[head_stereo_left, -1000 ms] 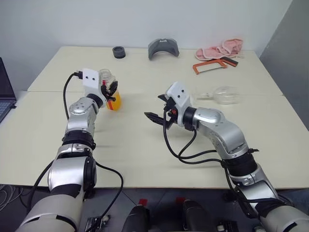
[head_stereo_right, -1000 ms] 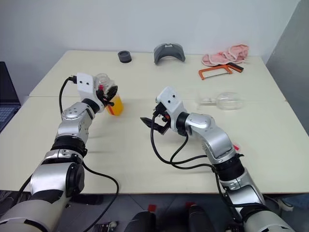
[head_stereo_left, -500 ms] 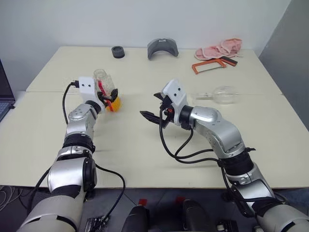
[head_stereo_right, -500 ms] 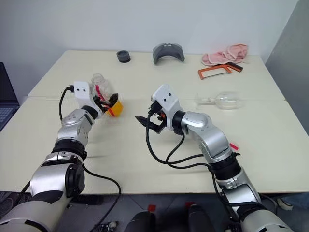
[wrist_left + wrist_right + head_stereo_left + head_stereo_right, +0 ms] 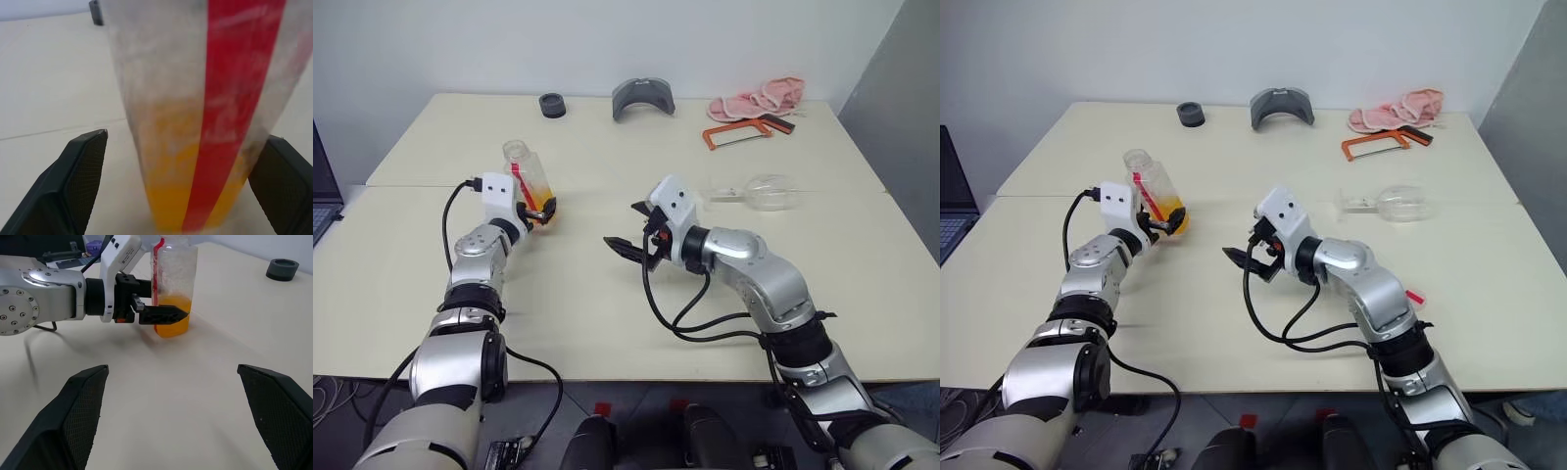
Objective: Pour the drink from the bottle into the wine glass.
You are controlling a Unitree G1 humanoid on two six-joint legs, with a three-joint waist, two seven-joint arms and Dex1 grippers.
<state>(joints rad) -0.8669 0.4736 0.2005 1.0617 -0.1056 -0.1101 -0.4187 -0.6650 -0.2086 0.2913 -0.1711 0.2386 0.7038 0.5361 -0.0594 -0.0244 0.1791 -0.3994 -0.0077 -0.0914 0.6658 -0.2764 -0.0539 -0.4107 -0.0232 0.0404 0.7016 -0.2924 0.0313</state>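
The cream worktop [image 5: 607, 304] carries the bottle [image 5: 530, 182] at left, a wine glass [image 5: 766, 190] lying on its side at right, and along the far edge a black ring [image 5: 553, 105], a grey curved piece [image 5: 643, 98], an orange hacksaw [image 5: 749, 131] and pink cloth [image 5: 759, 98].

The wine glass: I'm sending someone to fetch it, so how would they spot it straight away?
Start at the cream table and look to its right side, below the orange-framed hacksaw. The wine glass lies there on its side, stem pointing left. It is the clear, colourless stemmed thing there; the bottle far left holds orange drink.
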